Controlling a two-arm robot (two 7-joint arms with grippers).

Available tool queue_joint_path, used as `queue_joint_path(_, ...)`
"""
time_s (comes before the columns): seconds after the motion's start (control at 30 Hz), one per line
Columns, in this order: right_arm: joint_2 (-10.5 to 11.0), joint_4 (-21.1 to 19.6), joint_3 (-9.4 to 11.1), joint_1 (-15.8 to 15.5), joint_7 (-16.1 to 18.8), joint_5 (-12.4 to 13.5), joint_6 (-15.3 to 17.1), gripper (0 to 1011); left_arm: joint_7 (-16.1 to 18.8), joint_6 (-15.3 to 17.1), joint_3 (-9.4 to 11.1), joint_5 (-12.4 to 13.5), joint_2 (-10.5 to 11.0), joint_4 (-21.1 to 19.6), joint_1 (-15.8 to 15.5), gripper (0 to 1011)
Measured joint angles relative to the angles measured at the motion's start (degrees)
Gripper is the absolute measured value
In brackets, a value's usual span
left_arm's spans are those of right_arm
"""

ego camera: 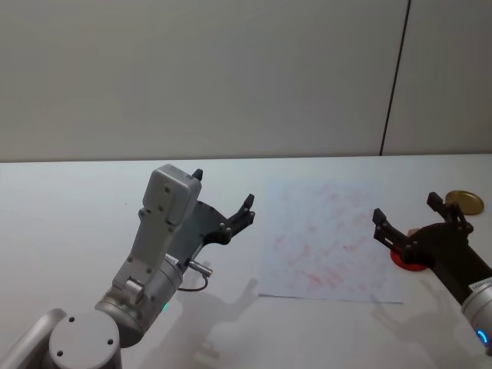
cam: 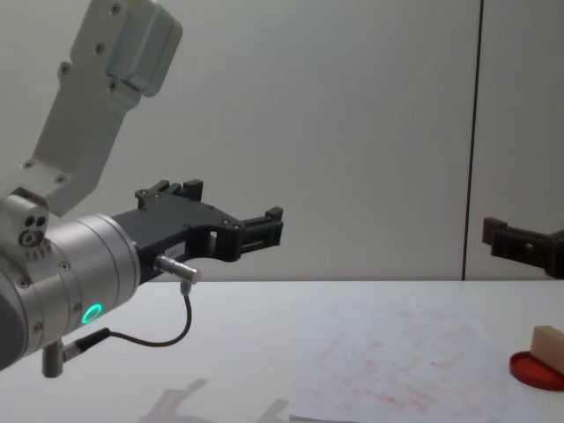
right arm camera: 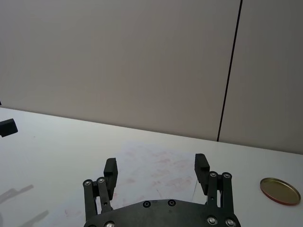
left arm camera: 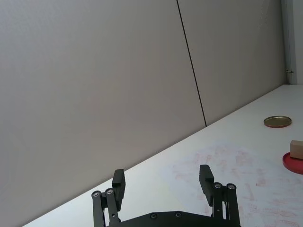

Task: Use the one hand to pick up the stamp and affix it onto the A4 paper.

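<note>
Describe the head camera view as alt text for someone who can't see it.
The right end effector, open, hovers above the stamp on a red ink pad, beside the smudged A4 paper. The left end effector, also open, hangs above the white table left of the paper.

My right hand [ego camera: 407, 209] hangs open over the right side, its black fingers [right arm camera: 110, 170] spread wide with nothing between them. Below it the stamp [cam: 548, 346], a small light tan wooden block, sits on a flat red pad [cam: 531, 370] just beside the paper's right edge. The paper [ego camera: 327, 238] lies flat, a white sheet blotched with faint red marks.
</note>
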Motion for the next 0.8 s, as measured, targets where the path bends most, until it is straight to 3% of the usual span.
queue_joint_path(0.8,0.0,0.2,0.1,0.1,0.1,0.0,0.1,1001,0.0,0.0,0.0,0.0,0.0,0.0,0.0,993)
